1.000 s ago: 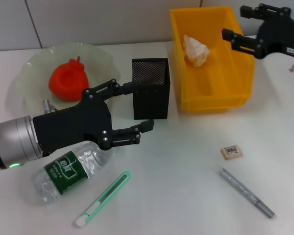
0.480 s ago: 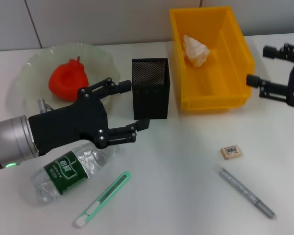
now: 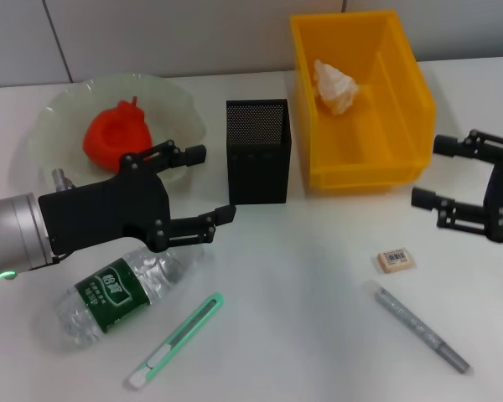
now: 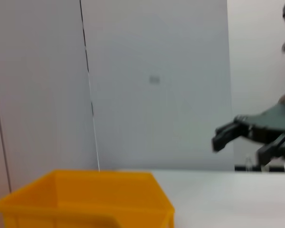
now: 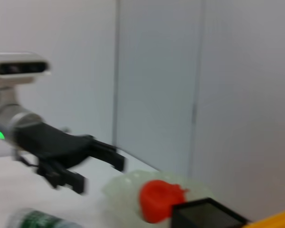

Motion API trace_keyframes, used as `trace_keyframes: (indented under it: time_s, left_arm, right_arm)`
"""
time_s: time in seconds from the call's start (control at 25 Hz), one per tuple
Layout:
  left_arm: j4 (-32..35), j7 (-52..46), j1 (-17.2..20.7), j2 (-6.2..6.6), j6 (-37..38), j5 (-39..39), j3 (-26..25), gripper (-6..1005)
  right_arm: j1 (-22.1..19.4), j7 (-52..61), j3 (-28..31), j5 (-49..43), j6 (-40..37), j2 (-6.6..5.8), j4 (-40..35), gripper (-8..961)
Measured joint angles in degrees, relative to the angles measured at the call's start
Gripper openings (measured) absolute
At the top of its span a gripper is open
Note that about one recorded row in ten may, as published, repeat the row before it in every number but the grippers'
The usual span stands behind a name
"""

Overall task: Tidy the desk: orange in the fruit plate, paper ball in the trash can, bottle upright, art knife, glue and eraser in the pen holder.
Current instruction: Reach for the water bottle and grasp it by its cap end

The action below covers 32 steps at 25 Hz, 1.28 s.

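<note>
Bright, even overhead light; soft faint shadows on the desk (image 3: 318, 335). Head view sharp, mild glare on the bottle (image 3: 117, 293). Both wrist views blurry, esp. the yellow bin (image 4: 85, 197).

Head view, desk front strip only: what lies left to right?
Clear plastic bottle with green label → mint-green art knife → small beige eraser → grey pen-shaped stick.

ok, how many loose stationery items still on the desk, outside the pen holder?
3. Mint-green art knife at the front beside the lying plastic bottle; small beige eraser near the open right gripper; grey pen-shaped stick just in front of it. The black mesh holder's inside isn't visible.
</note>
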Motion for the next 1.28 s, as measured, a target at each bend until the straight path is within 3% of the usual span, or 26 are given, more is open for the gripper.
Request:
trace_keyframes:
  time_s: [0.16,0.36,0.68,0.92,1.08,1.28]
  left_arm:
    - [1.9,-2.7,0.2,-0.27,-1.2,3.6,-0.4,839]
    - [3.8,-8.9,-0.8,0.35,-0.7,7.6,-0.2,838]
    - [12.4,-20.1,-0.5,-1.41,-5.3,17.6,0.7,837]
    - [13.2,-25.7,-0.9,-1.44,-10.8,18.8,3.5,837]
    - [13.9,-26.2,-0.4,-1.44,-11.9,18.9,4.6,837]
    - [17.7,-29.7,2.9,-1.41,-13.0,21.9,7.0,836]
  right_arm:
    - [-0.1,-1.4,0.1,0.0,-3.9,0.02,0.9,737]
    - [-0.8,-2.2,-0.3,-0.1,-6.1,0.1,0.8,736]
    - [-2.4,-2.9,-0.2,0.0,-7.4,0.12,1.0,736]
    - [-3.6,-3.4,0.3,0.3,-7.5,0.17,1.2,736]
    - [-3.6,-3.5,0.5,0.3,-7.4,0.18,2.0,736]
    - [-3.4,-3.5,0.5,0.4,-7.1,0.17,2.9,736]
